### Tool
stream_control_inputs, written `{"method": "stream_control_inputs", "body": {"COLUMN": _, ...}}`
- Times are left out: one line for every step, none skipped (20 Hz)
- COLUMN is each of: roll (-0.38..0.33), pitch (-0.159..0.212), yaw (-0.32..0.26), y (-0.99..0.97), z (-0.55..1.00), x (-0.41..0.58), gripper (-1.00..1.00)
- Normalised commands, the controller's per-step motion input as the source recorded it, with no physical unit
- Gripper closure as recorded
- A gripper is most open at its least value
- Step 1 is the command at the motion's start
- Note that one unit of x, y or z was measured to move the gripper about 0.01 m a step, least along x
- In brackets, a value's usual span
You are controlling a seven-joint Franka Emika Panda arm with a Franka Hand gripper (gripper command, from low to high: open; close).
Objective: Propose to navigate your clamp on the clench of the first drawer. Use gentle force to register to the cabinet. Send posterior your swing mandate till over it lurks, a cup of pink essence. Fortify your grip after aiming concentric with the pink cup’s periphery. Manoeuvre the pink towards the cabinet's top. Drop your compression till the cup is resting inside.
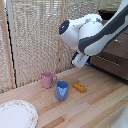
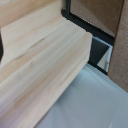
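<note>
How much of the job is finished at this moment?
Nothing looks done. The pink cup stands on the table beside the blue cup. In hand: the claw hangs near the cabinet, holding nothing visible. Left: the drawer, then grasping and placing the cup.

On the worktop [image 1: 95,102], the pink cup [image 1: 48,79] stands just beside the blue cup [image 1: 62,90], to the exterior view's left of it. The plate [image 1: 16,114] lies nearer the camera; the cabinet [image 1: 114,56] stands at the exterior view's right.
</note>
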Motion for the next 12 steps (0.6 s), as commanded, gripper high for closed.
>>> {"method": "stream_control_inputs", "body": {"roll": 0.237, "pitch": 0.000, "yaw": -0.193, "y": 0.17, "z": 0.11, "x": 0.317, "gripper": -1.00}}
{"method": "stream_control_inputs", "body": {"roll": 0.237, "pitch": 0.000, "yaw": -0.193, "y": 0.17, "z": 0.11, "x": 0.320, "gripper": -1.00}}
{"method": "stream_control_inputs", "body": {"roll": 0.236, "pitch": 0.000, "yaw": -0.193, "y": 0.17, "z": 0.11, "x": 0.317, "gripper": -1.00}}
{"method": "stream_control_inputs", "body": {"roll": 0.234, "pitch": 0.000, "yaw": -0.193, "y": 0.17, "z": 0.11, "x": 0.320, "gripper": -1.00}}
{"method": "stream_control_inputs", "body": {"roll": 0.234, "pitch": 0.000, "yaw": -0.193, "y": 0.17, "z": 0.11, "x": 0.317, "gripper": -1.00}}
{"method": "stream_control_inputs", "body": {"roll": 0.235, "pitch": 0.000, "yaw": -0.193, "y": 0.17, "z": 0.11, "x": 0.320, "gripper": -1.00}}
{"method": "stream_control_inputs", "body": {"roll": 0.233, "pitch": 0.000, "yaw": -0.193, "y": 0.17, "z": 0.11, "x": 0.314, "gripper": -1.00}}
{"method": "stream_control_inputs", "body": {"roll": 0.236, "pitch": 0.000, "yaw": -0.192, "y": 0.17, "z": 0.11, "x": 0.320, "gripper": -1.00}}
{"method": "stream_control_inputs", "body": {"roll": 0.235, "pitch": 0.000, "yaw": -0.190, "y": 0.17, "z": 0.11, "x": 0.326, "gripper": -1.00}}
{"method": "stream_control_inputs", "body": {"roll": 0.229, "pitch": 0.000, "yaw": -0.185, "y": 0.17, "z": 0.11, "x": 0.340, "gripper": -1.00}}
{"method": "stream_control_inputs", "body": {"roll": 0.216, "pitch": -0.005, "yaw": -0.171, "y": 0.18, "z": 0.10, "x": 0.383, "gripper": -1.00}}
{"method": "stream_control_inputs", "body": {"roll": 0.191, "pitch": -0.019, "yaw": -0.149, "y": 0.18, "z": 0.09, "x": 0.457, "gripper": -1.00}}
